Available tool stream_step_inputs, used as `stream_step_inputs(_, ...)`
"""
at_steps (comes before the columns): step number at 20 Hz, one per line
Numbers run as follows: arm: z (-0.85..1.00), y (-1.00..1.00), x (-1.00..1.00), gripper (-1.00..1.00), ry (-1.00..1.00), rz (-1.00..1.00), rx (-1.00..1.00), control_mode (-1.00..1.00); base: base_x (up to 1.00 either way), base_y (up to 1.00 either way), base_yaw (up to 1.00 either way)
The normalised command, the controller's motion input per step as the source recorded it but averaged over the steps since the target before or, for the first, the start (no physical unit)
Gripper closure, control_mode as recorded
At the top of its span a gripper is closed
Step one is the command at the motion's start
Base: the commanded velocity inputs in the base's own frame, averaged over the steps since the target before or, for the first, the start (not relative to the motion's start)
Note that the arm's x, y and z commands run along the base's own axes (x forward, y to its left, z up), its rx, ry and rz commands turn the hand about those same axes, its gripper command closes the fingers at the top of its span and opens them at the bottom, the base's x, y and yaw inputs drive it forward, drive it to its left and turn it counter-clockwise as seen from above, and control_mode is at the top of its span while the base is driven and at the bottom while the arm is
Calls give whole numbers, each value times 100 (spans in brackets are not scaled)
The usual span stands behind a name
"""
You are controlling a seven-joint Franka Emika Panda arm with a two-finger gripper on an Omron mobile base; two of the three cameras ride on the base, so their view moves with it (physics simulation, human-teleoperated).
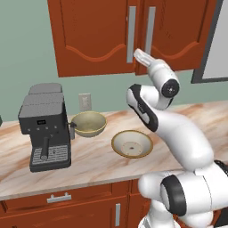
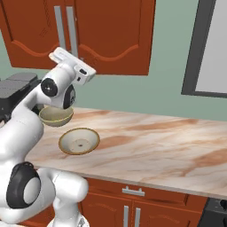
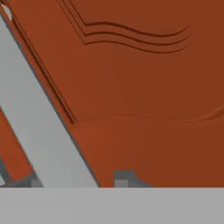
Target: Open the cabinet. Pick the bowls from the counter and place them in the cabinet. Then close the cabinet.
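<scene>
Running the width of both base views, the table [image 1: 213,118] is a beige-pink marble slab with brownish veins, backed by a pale green wall [image 2: 146,95]. Below its front edge sit red-brown drawers and doors [image 1: 58,200] with short silver pulls. A white outlet plate [image 1: 84,101] is set in the wall behind the table, and a dark-framed window [image 2: 213,46] shows at the right.

Above hangs one cabinet [image 1: 93,35] with two arched-panel doors, the left closed and the right slightly ajar, and two long vertical silver handles [image 1: 131,33] side by side at the doors' meeting edge.

Two bowls stand on the table. The deep bowl [image 1: 89,124] is just beside the one black coffee machine [image 1: 44,129] at the left. The shallow bowl [image 1: 132,144], with a speckled cream inside, lies nearer the front edge, close to the deep one but apart from it.

The single white arm reaches up so that the end effector [image 1: 139,54] is at the lower end of the handles. In the hand view one handle [image 3: 41,127] crosses as a grey bar on a slant, with the two finger tips [image 3: 124,177] rising on either side of its lower part, against the red-brown door [image 3: 144,100]. Whether the end effector is clenched on the handle or released cannot be told.
</scene>
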Motion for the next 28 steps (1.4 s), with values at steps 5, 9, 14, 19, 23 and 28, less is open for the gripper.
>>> stream_step_inputs(5,0,-100,-68,100,0,0,38,-100,0,0,0)
stream_step_inputs(9,0,-100,-72,100,0,0,36,-100,0,0,0)
stream_step_inputs(14,0,-100,-76,100,0,-1,33,-100,0,0,0)
stream_step_inputs(19,0,-100,-74,100,0,-1,32,-100,0,0,0)
stream_step_inputs(23,0,-100,-69,100,0,0,32,-100,0,0,0)
stream_step_inputs(28,0,-100,-48,100,2,0,33,-100,0,0,0)
